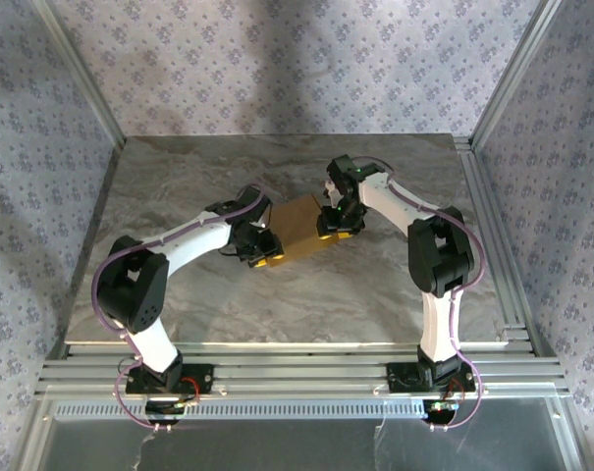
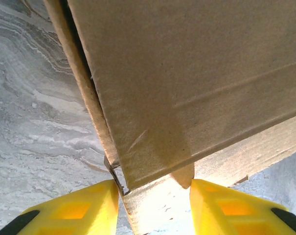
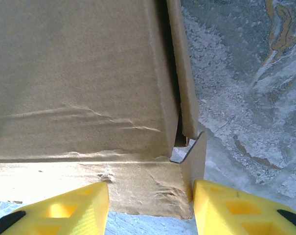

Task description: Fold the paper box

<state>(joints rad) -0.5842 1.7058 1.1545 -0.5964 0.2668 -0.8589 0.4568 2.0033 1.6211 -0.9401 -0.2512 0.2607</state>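
The paper box (image 1: 301,228) is tan cardboard, partly folded, lying mid-table between both arms. My left gripper (image 1: 262,255) is at its near-left end. There an end flap (image 2: 157,205) fills the space between the yellow fingers (image 2: 79,210), and a small corner tab touches the right one, and the jaws are part open across that flap. My right gripper (image 1: 333,226) is at the far-right end. Its jaws stand apart over the creased end wall (image 3: 138,186). The right finger (image 3: 236,210) presses an upright corner tab (image 3: 199,161), while the wall runs on behind the left finger.
The box lies on a grey marbled tabletop (image 1: 395,285). Metal frame rails (image 1: 488,235) run along the table's right side and near edge, and patterned walls (image 1: 277,69) close it in at the back and sides. Bare tabletop shows around the box.
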